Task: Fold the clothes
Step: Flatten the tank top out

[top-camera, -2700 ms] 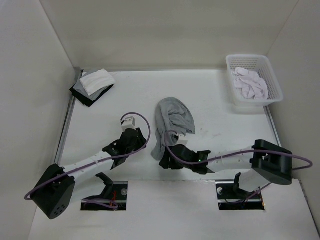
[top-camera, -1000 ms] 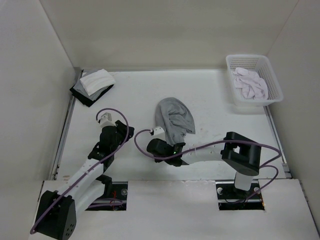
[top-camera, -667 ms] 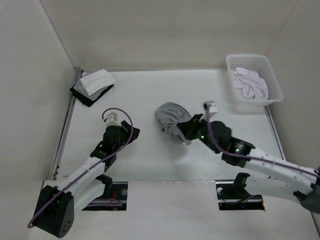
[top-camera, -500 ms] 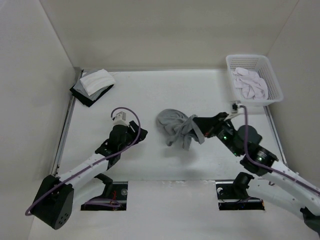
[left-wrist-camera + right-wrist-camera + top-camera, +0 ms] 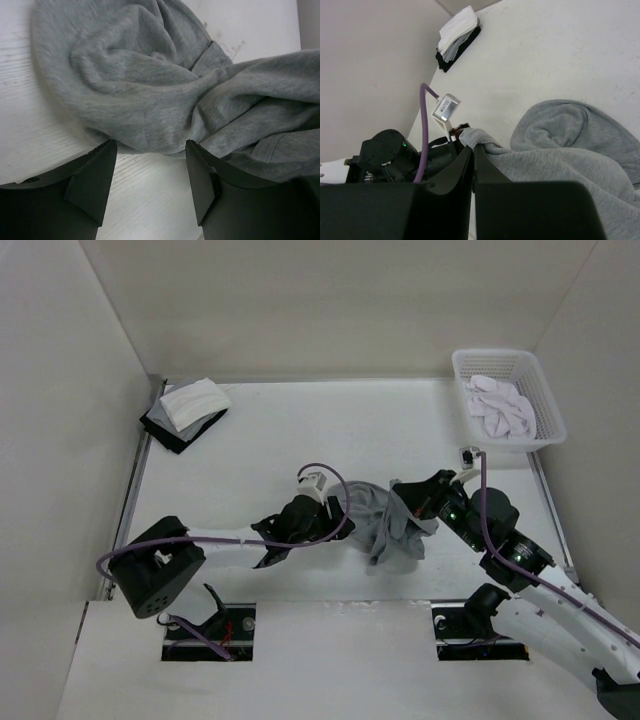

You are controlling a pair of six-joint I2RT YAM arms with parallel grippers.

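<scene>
One basket [image 5: 495,455], one cloth stack [image 5: 190,408]; clothes [image 5: 385,525] apart.

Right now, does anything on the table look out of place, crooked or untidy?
The grey garment in the middle of the table lies crumpled and twisted, not flat. The right gripper is shut on one edge of it, so it forms a rope-like strand; the left gripper stands open beside it. Nothing looks spilled or damaged.
</scene>
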